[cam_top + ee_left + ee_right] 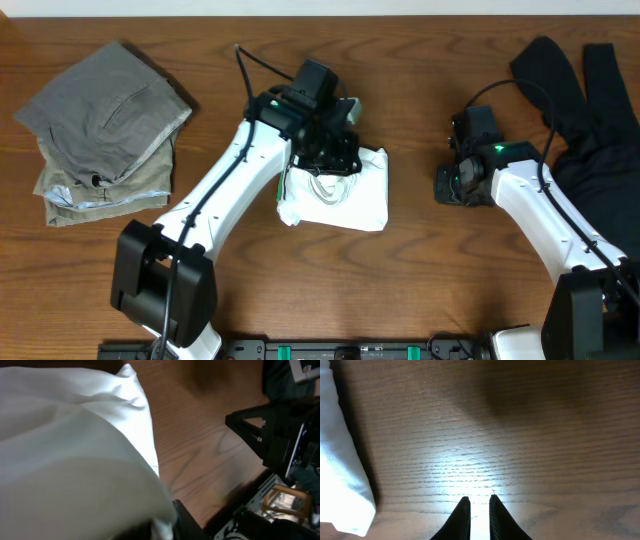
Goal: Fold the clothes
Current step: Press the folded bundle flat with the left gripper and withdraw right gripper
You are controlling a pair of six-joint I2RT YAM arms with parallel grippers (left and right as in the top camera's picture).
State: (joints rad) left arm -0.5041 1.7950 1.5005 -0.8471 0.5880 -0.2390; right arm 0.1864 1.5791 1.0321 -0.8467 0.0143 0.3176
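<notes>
From overhead we see the white T-shirt [365,200] lying as a compact folded bundle near the middle of the bench [400,290]. The left arm [235,175] reaches in from the lower left. Its left jaws are down over the upper left part of the bundle, and the wrist hides them, so we cannot tell whether they are open or closed. At the far left the grey trousers [100,105] are stacked on the khaki trousers [100,200], well apart from the shirt. The long black garment [590,110] lies loose at the right edge. The right arm [530,195] has its right jaws just right of the shirt, over bare wood.

In the left wrist view the T-shirt [65,460] fills the left half of the frame, smooth and slightly rumpled at its far corner. It lies on the bench [200,435]. Cloth covers the left jaws here too, so we still cannot tell how they stand. Black hardware [280,435] sits at the right, too blurred for us to name.

In the right wrist view the two dark fingertips [464,520] of the right jaws stand almost together. Only a thin slit shows between them, with nothing in it. They hang over the lit bench [520,435]. A folded edge of the T-shirt [340,475] lies at the left, apart from them.
</notes>
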